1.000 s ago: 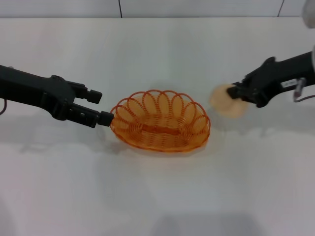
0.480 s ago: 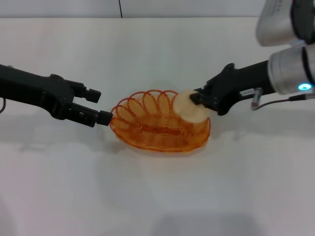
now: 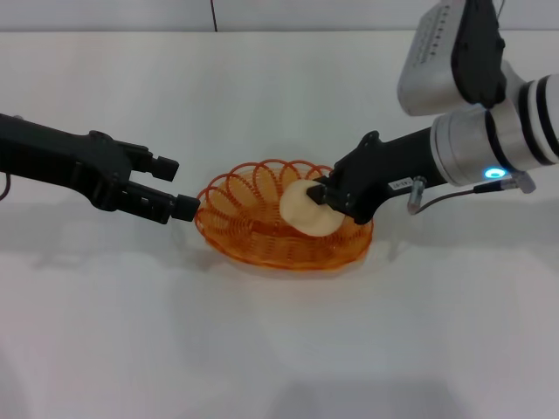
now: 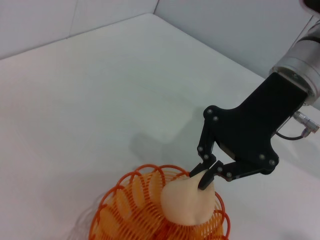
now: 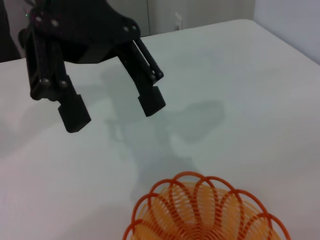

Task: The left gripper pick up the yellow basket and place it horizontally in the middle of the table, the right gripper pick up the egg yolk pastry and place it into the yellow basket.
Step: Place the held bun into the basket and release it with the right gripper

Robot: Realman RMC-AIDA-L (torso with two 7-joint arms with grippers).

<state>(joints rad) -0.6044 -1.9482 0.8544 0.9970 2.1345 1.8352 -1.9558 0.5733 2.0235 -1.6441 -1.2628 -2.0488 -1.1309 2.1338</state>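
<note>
Orange-yellow wire, the yellow basket [image 3: 284, 214] sits on the table [image 3: 279, 349] between my 2 arms. I see the right gripper [image 3: 320, 196] over the basket's right half, its 2 fingers pinched on the egg yolk pastry [image 3: 307, 208], which hangs tilted just off the fingertips above the basket's inside; from the left wrist view the pastry [image 4: 188, 201] hangs below the closed fingertips, over the coils. My left gripper [image 3: 177, 186] stands spread wide and holding nothing, just beside the basket's left rim, its lower finger [image 3: 166, 209] at the scalloped edge; I cannot tell whether they touch.
</note>
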